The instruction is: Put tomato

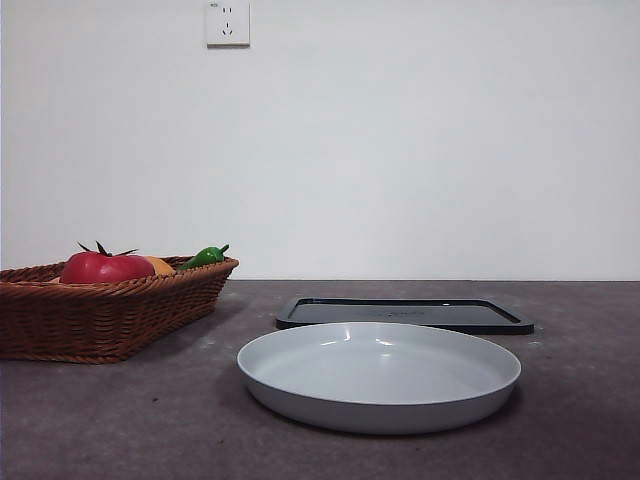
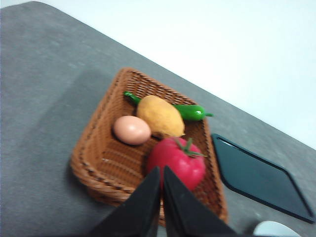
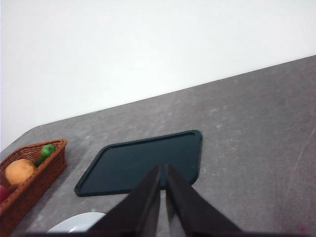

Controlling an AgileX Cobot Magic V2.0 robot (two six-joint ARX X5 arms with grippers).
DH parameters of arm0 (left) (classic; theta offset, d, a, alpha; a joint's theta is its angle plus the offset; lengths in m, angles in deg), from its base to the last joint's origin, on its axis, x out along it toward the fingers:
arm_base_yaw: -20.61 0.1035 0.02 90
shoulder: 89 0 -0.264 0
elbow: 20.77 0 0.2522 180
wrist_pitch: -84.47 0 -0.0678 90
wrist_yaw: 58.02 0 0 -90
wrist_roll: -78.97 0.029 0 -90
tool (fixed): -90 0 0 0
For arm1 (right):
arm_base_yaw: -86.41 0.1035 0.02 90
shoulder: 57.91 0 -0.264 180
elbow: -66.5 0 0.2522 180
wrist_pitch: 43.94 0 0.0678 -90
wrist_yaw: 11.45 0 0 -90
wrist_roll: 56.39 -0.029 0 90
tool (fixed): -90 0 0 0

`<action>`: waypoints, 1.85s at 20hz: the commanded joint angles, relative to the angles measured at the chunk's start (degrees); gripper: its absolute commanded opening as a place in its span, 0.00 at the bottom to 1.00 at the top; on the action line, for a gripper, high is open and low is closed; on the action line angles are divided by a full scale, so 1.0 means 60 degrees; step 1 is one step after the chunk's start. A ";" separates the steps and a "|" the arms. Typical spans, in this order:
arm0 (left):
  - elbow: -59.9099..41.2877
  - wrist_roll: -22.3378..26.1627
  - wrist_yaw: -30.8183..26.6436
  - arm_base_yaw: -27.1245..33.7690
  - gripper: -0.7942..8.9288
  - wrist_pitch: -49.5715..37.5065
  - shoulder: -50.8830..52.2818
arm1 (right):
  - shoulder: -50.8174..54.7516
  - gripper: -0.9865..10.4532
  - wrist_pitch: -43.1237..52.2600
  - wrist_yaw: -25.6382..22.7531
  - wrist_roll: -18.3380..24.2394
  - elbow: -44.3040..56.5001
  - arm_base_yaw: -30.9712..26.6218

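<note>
Left end effector point(image 2: 162, 170) clenched, jaws pressed together with only a thin slit between, grasping nothing; poised above the near rim of the wicker basket point(image 2: 94, 170). Tomato point(image 2: 176, 162) in the basket just beyond the jaw tips, red, glossy, green stem up; lower edge hidden behind the tips. Farther past it: a yellow-orange round fruit point(image 2: 160, 116), a pale egg point(image 2: 132, 130) beside that, a green pepper point(image 2: 190, 112) along the far wall, partly covered by the fruit. Wrist picture soft, weave detail blurred.

Right end effector point(image 3: 163, 170) likewise clenched, empty, well apart from the basket, over the near edge of the dark rectangular tray point(image 3: 143, 165) flat on the grey surface point(image 3: 256, 138). Only a sliver of the grey plate point(image 3: 79, 221) showing beside the jaws, cut off at the frame edge. Basket cropped at the frame side, fruit and pepper visible, tomato a mere red scrap.

Front view: neither arm in sight. Basket wall hiding most of the contents; tomato top, a slice of fruit and the pepper tip above the rim, egg not visible. Plate empty, tray behind it. Wall socket point(image 1: 227, 22) high on the white wall.
</note>
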 commanded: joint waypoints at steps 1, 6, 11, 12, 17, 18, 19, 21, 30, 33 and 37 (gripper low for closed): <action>0.0736 0.0138 0.0339 0.0022 0.09 0.0182 -0.0379 | -0.0423 0.09 -0.0317 0.0251 0.0142 -0.0769 -0.0004; 0.2138 0.1082 0.0874 0.0022 0.09 0.1195 -0.1410 | -0.1537 0.09 -0.1388 0.0787 0.0692 -0.2164 -0.0004; 0.3577 0.2240 0.1614 0.0004 0.09 0.2583 -0.2670 | -0.2918 0.09 -0.2929 0.1545 0.1497 -0.3595 -0.0004; 0.3832 0.2459 0.1807 -0.0007 0.09 0.2856 -0.2918 | -0.3191 0.09 -0.3257 0.1723 0.1639 -0.3869 -0.0004; 0.4969 0.3366 0.2579 -0.0062 0.09 0.4171 -0.3963 | -0.4466 0.09 -0.4860 0.2433 0.2393 -0.5180 0.0153; 0.5180 0.3486 0.2656 -0.0120 0.09 0.4419 -0.4146 | -0.4714 0.09 -0.5191 0.2488 0.2524 -0.5450 0.0251; 0.5377 0.3621 0.2728 -0.0204 0.09 0.4641 -0.4309 | -0.4954 0.09 -0.5501 0.2506 0.2641 -0.5705 0.0361; 0.5723 0.3836 0.2907 -0.0386 0.09 0.5034 -0.4605 | -0.5355 0.09 -0.6058 0.2506 0.2871 -0.6153 0.0601; 0.7045 0.4623 0.3031 -0.1570 0.09 0.6903 -0.5745 | -0.6706 0.09 -0.7810 0.2528 0.3592 -0.7446 0.2331; 0.7045 0.4659 0.3027 -0.1763 0.09 0.7104 -0.5839 | -0.6765 0.09 -0.7960 0.2484 0.3712 -0.7446 0.2765; 0.7045 0.4659 0.3027 -0.1759 0.09 0.7020 -0.5839 | -0.6765 0.09 -0.7941 0.2488 0.3730 -0.7446 0.2925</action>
